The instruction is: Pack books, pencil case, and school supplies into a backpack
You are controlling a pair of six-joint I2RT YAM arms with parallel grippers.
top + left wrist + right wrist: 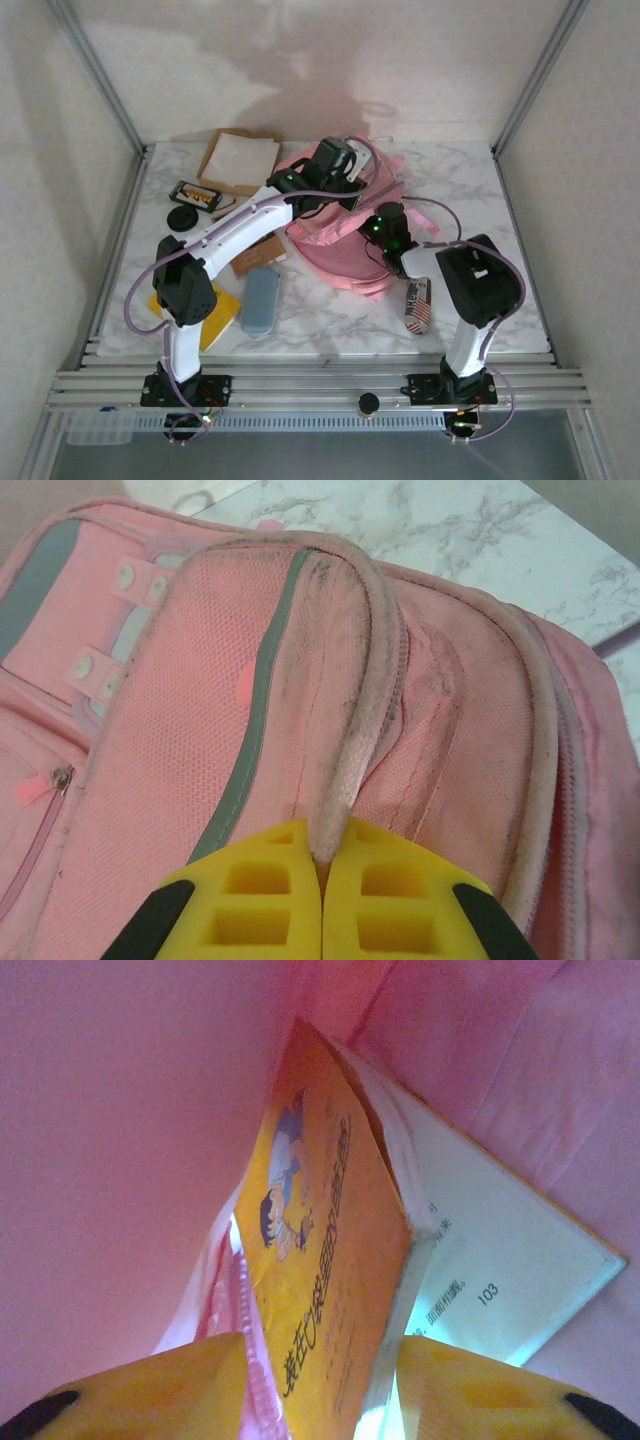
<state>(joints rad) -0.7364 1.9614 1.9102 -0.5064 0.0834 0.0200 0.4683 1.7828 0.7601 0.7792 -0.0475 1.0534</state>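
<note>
Two arms (240,225) bent over backpack (200,680) — left gripper (322,880) pinching its rim, right gripper (320,1390) open around book (320,1240).

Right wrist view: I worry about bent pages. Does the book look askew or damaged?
The yellow paperback book with a cartoon figure inside the pink fabric backpack is splayed open, white pages fanned and page 103 exposed. No tears visible.

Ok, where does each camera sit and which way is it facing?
Top external: above and behind the bases, looking down at the marble table; left arm and right arm reach the pink fabric backpack.
Left wrist: on the left arm, facing along the left claw, shut on the backpack's piped rim.
Right wrist: inside the backpack, right claw straddling a yellow cartoon-covered paperback book.
Shared: the backpack.
</note>
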